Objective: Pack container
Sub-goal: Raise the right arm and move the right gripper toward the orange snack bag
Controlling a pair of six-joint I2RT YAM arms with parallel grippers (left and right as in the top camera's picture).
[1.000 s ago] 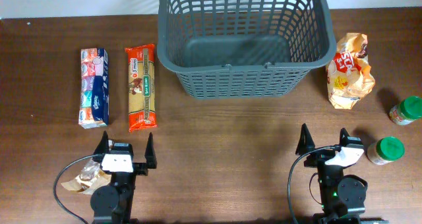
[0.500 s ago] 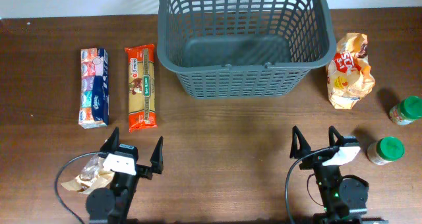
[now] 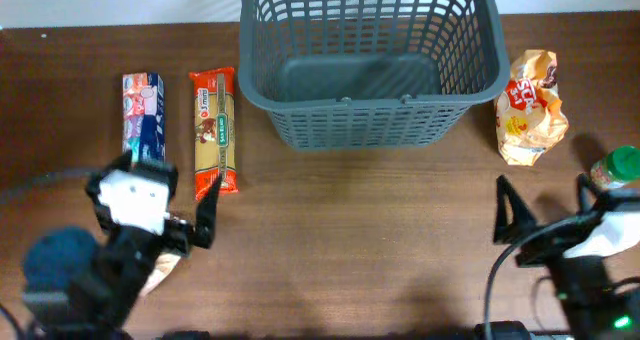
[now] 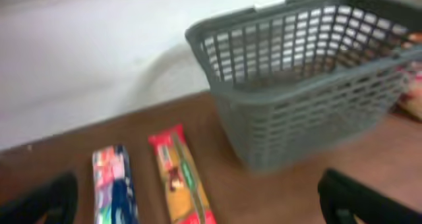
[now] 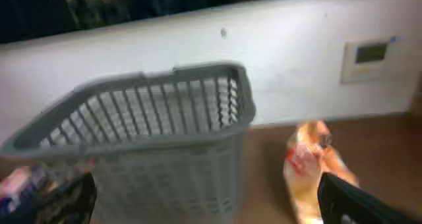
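Observation:
The container (image 3: 370, 102), a large dark grey lattice basket, stands empty at the back middle of the table. It also shows in the left wrist view (image 4: 310, 112) and the right wrist view (image 5: 158, 151). My left gripper (image 3: 172, 172) is raised and open above the near ends of a blue tissue pack (image 3: 143, 120) and a red pasta pack (image 3: 214, 120). My right gripper (image 3: 540, 185) is raised and open at the front right, short of an orange snack bag (image 3: 530, 108). Nothing is between either pair of fingers, in the left wrist view (image 4: 196, 184) or the right wrist view (image 5: 206, 184).
A green-lidded jar (image 3: 617, 167) stands at the right edge, beside my right gripper. The pasta pack (image 4: 181, 178) and tissue pack (image 4: 113, 184) lie side by side left of the basket. The snack bag (image 5: 316, 165) lies right of the basket. A white wall runs behind the table.
Both arms have risen from the table's front edge. The left one swung left over the packs, the right one moved right and now covers a second jar. Both grippers stayed open.

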